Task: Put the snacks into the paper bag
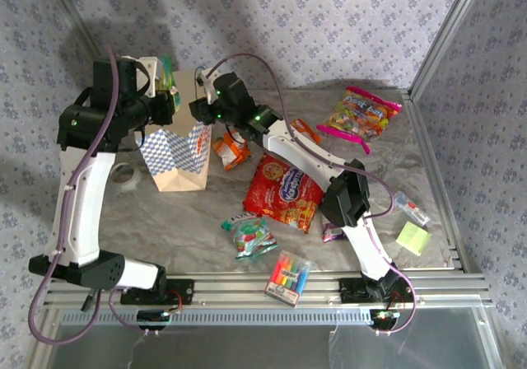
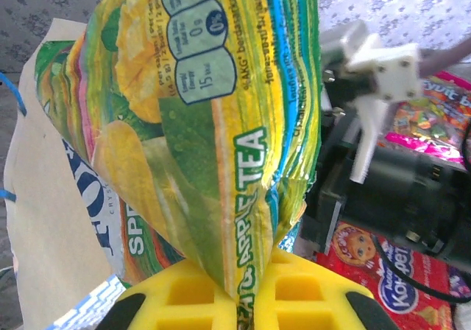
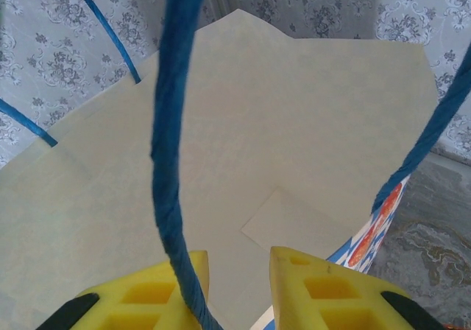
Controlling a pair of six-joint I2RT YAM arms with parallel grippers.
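Yellow fingers point(image 2: 184, 297) of the left gripper point(image 2: 246, 278) pinch a green-yellow snack packet point(image 2: 213, 124) by the paper bag point(image 1: 177, 161) opening. Right gripper point(image 3: 239, 267) sits at its rim, fingers slightly apart, grip unclear. Next, likely: lower the packet inside and release.

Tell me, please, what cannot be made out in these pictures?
Purple packet: top view, mostly under the right arm.
Paper bag's inside: top view, covered by that arm and the left arm.
Green-yellow packet: left wrist view, top cut off by the frame edge.
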